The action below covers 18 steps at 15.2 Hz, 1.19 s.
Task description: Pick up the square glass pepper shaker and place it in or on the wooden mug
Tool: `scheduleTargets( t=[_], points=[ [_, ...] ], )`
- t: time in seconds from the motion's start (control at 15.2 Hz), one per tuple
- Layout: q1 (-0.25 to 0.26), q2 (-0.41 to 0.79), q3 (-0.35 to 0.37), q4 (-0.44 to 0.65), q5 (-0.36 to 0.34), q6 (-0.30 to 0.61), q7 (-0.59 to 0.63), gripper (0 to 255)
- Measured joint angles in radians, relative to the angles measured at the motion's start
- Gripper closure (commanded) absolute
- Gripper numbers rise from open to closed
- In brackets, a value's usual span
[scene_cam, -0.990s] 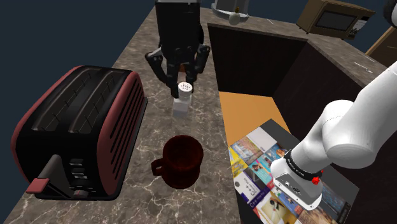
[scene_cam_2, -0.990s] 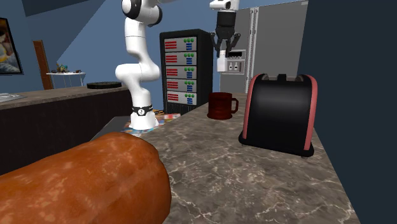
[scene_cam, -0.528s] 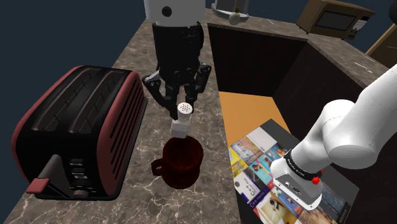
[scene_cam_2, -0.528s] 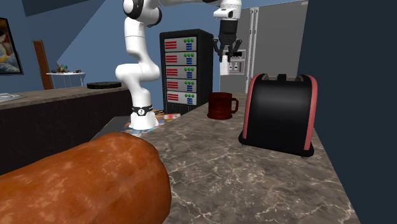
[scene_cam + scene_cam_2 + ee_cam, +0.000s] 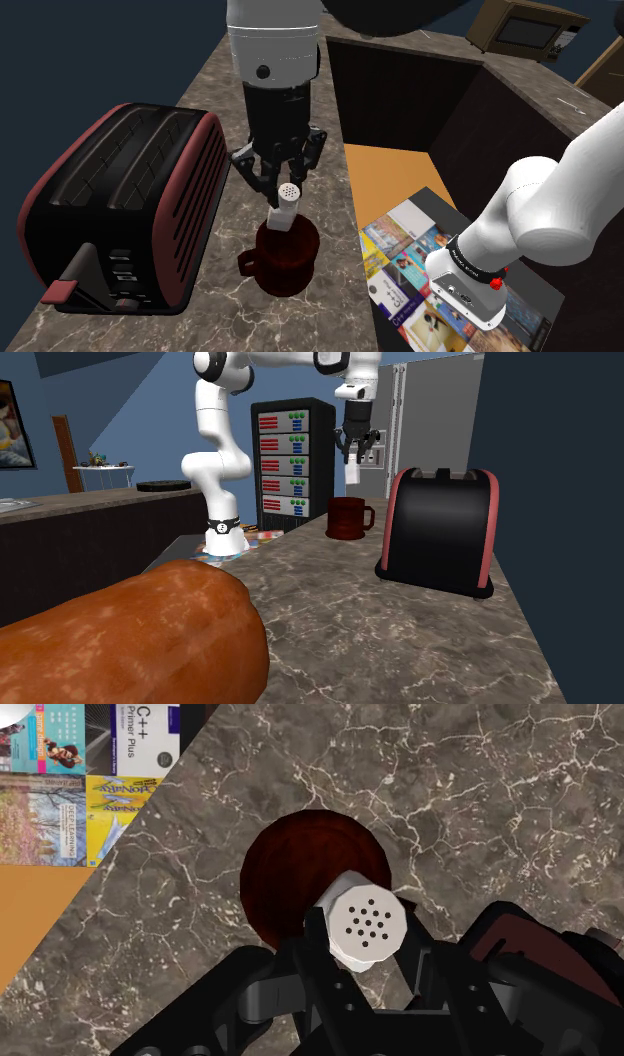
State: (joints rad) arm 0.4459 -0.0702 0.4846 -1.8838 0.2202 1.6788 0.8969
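Presently the gripper (image 5: 279, 187) hangs over the marbled brown worktop (image 5: 215, 90), pointing down, its fingers (image 5: 316, 954) clamped on the pepper shaker (image 5: 281, 211) just below the cap. The shaker has a white cap with a pattern of small holes and a pale square body. In the shoulder view it leans slightly, cap toward that view's right. It is held in the air above the mug (image 5: 287, 258); the second exterior view shows a clear gap between the shaker's base and the mug's rim. In the wrist view the cap overlaps the edge of the mug's round opening.

The mug is dark reddish brown and stands upright on the worktop, its handle turned toward the shoulder view's lower left. A red and black toaster (image 5: 120, 205) stands just beside the mug, on the shoulder view's left. A spread of coloured books (image 5: 410, 250) lies on a lower surface near the arm's base, beyond the worktop's edge.
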Motion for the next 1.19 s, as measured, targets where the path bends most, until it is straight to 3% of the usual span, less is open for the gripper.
scheduleTargets(
  t=[0.46,0.92,0.99,1.19],
  points=[
    [0.002,0.013,0.004,-0.08,-0.002,0.092,-0.013,255],
    [0.003,0.015,0.005,-0.093,-0.002,0.106,-0.013,255],
    [0.003,0.015,0.005,-0.093,-0.002,0.106,-0.013,0],
    [0.003,0.015,0.005,-0.093,-0.002,0.106,-0.013,0]
  ],
)
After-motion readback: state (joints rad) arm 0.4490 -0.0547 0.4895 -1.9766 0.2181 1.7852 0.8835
